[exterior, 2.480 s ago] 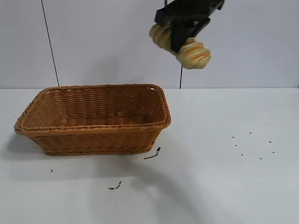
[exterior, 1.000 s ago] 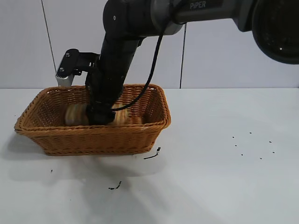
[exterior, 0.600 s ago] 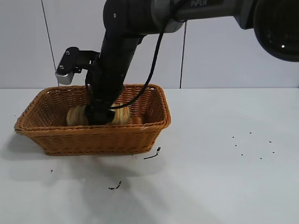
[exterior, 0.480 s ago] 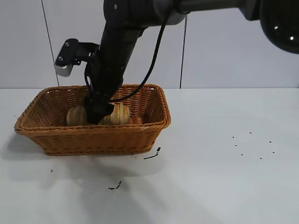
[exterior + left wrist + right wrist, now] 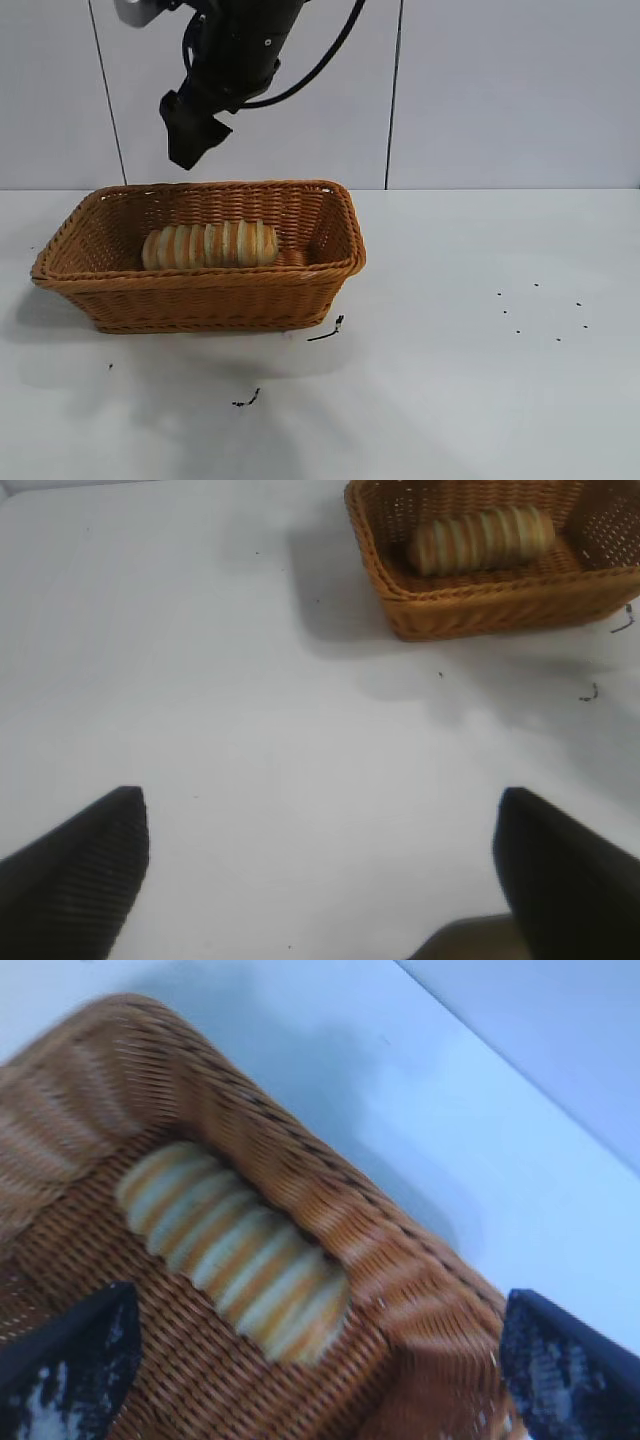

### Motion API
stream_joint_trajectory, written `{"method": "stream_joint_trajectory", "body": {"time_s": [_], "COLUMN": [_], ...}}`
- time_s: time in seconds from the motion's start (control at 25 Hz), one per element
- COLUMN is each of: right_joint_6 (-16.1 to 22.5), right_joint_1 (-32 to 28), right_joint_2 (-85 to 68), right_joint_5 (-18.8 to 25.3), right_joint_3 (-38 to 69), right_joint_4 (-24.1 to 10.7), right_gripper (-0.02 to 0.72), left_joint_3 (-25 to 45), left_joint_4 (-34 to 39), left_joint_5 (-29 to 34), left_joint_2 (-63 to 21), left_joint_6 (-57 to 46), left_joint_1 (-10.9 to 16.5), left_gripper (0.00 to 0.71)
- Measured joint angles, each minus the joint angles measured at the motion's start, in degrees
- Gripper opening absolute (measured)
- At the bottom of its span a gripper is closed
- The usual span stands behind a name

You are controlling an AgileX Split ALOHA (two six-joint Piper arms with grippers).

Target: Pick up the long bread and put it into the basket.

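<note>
The right gripper (image 5: 192, 138) hangs in the air above the left half of the basket (image 5: 200, 290), well clear of its rim, with nothing between its fingers; in the right wrist view its two dark fingertips (image 5: 70, 1360) sit wide apart at the picture's edges, so the jaws stand spread and empty; the black right arm (image 5: 245, 45) rises from it toward the top of the exterior view, a small grey camera (image 5: 140, 10) fixed at its wrist.

Below it the long bread (image 5: 210, 245) lies flat on the basket floor, lengthwise along the basket, nearer the left end than the right; its pale tan surface carries orange-brown crosswise stripes; no finger touches it.

The left gripper (image 5: 320, 870) is seen only in its own wrist view, its two dark fingertips (image 5: 75, 865) set far apart over bare white table (image 5: 250, 730), holding nothing; the basket with the bread lies well away from it.

On the table in front of the basket lie small black scraps (image 5: 327, 330); a scatter of dark specks (image 5: 540, 310) marks the table toward the right.
</note>
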Motion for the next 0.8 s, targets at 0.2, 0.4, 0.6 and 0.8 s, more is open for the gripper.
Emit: {"method": "stream_joint_trajectory", "body": {"time_s": [0.2, 0.4, 0.6, 0.8], "right_joint_6": [5.45, 6.76, 6.96, 6.96], "right_joint_1": [-6.46, -15.12, -23.9, -28.68], "right_joint_2": [-0.07, -0.07, -0.07, -0.12], "right_joint_5": [2.7, 6.64, 9.66, 11.83], "right_joint_3": [0.0, 0.0, 0.0, 0.0], "right_joint_4": [-1.21, -1.34, -2.15, -1.78], "right_gripper": [0.672, 0.672, 0.672, 0.672], "left_joint_3": [0.0, 0.0, 0.0, 0.0], "left_joint_4": [0.0, 0.0, 0.0, 0.0], "left_joint_5": [0.0, 0.0, 0.0, 0.0], "left_joint_2": [0.0, 0.0, 0.0, 0.0], "left_joint_6": [0.0, 0.0, 0.0, 0.0], "left_joint_1": [0.0, 0.0, 0.0, 0.0], "left_gripper": [0.696, 0.696, 0.696, 0.696]}}
